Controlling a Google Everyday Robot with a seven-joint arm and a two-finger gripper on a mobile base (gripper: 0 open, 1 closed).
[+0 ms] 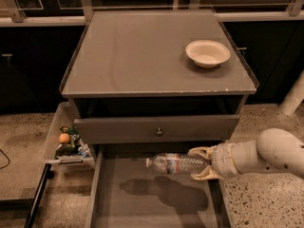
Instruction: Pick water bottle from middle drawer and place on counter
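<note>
The water bottle (176,164) is clear with a white cap at its left end and a red-and-blue label. It lies level in the air above the open middle drawer (142,208), casting a shadow on the drawer bottom. My gripper (202,164) comes in from the right and is shut on the bottle's base end, with pale fingers above and below it. The grey counter (137,56) lies above and behind, with the bottle still below its front edge.
A cream bowl (207,52) sits on the counter's right rear part. The closed upper drawer front with a round knob (158,132) is just behind the bottle. A pale bin of toys (66,141) hangs at the cabinet's left. Speckled floor surrounds the cabinet.
</note>
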